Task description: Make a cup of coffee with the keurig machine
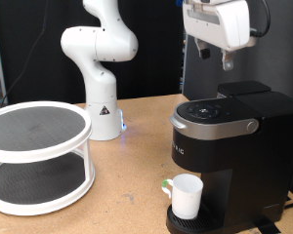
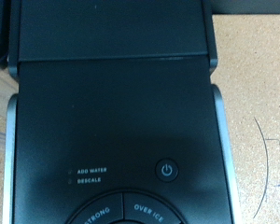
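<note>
In the exterior view, you see the gripper (image 1: 214, 60) hanging at the top of the picture, right of centre, well above the keurig machine (image 1: 230, 146), which stands on the wooden table (image 1: 127, 185) at the exterior view's right. Two dark fingertips (image 1: 228, 62) poke down from the white hand with a gap between them, so the fingers look spread, and nothing sits between them. The machine's lid is down, its silver-grey handle curving across the front. The cup (image 1: 186, 197) stands upright on the machine's round drip base, under the brew head, near the bottom of the picture; it lies far below the fingers and slightly toward the exterior view's left of them. At the exterior view's left stands a white two-tier round rack (image 1: 39, 156), and behind it the arm's white base (image 1: 101, 68) rises from the table. In the wrist view, you look straight down on the keurig machine's (image 2: 112, 112) black top: the power button (image 2: 168, 170) shows, with small lettering reading ADD WATER and DESCALE beside it, and STRONG and OVER ICE buttons at the picture's edge. No fingers show here, and the cup is out of sight.
</note>
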`<action>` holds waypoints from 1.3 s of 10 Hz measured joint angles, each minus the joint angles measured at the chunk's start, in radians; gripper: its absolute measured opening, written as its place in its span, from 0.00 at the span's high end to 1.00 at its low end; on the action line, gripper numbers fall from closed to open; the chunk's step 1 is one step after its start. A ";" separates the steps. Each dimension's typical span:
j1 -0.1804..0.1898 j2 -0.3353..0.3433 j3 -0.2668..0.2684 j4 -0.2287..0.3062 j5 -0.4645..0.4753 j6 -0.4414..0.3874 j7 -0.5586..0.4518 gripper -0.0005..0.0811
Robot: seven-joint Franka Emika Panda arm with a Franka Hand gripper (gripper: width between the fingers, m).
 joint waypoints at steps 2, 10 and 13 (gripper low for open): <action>0.000 0.001 0.000 -0.025 -0.012 0.022 -0.004 0.00; 0.000 0.002 0.008 -0.165 -0.015 0.240 -0.009 0.68; 0.000 0.018 0.040 -0.197 -0.044 0.298 0.046 0.96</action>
